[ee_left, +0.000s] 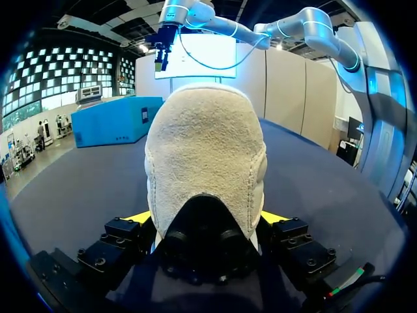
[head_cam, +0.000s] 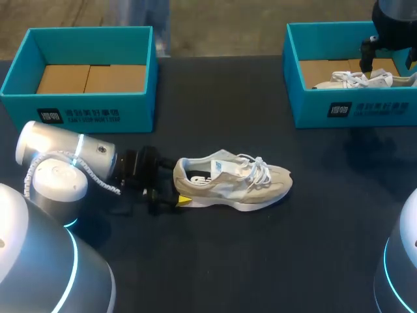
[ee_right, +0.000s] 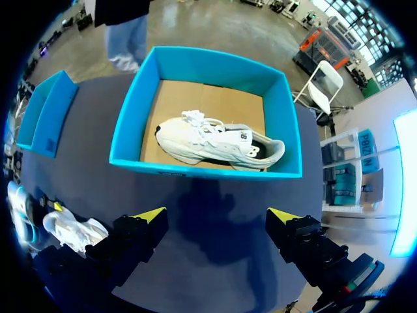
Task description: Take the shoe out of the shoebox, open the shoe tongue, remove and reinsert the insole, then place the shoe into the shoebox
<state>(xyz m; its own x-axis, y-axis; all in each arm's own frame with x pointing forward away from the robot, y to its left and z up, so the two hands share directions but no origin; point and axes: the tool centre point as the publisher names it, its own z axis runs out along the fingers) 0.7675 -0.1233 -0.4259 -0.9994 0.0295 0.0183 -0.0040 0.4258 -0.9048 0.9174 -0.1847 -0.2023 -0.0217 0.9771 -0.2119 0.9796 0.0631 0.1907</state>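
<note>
Left of frame centre in the head view, pinching with the left gripper (head_cam: pixel 174 187) the heel of the beige suede lace-up sneaker (head_cam: pixel 234 181), yellow fingertips (ee_left: pixel 140 217) pressed against both sides, sole down on the black table (head_cam: pixel 313 248). At upper right, hovering with the right gripper (ee_right: pixel 217 218), fingers spread wide, over the teal cardboard shoebox (head_cam: pixel 391 111) holding a white sneaker (ee_right: pixel 215 140). At upper left, a second teal shoebox (head_cam: pixel 140 104), standing open.

Beige shoe (head_cam: pixel 242 184), teal shoebox (head_cam: pixel 98 107)
</note>
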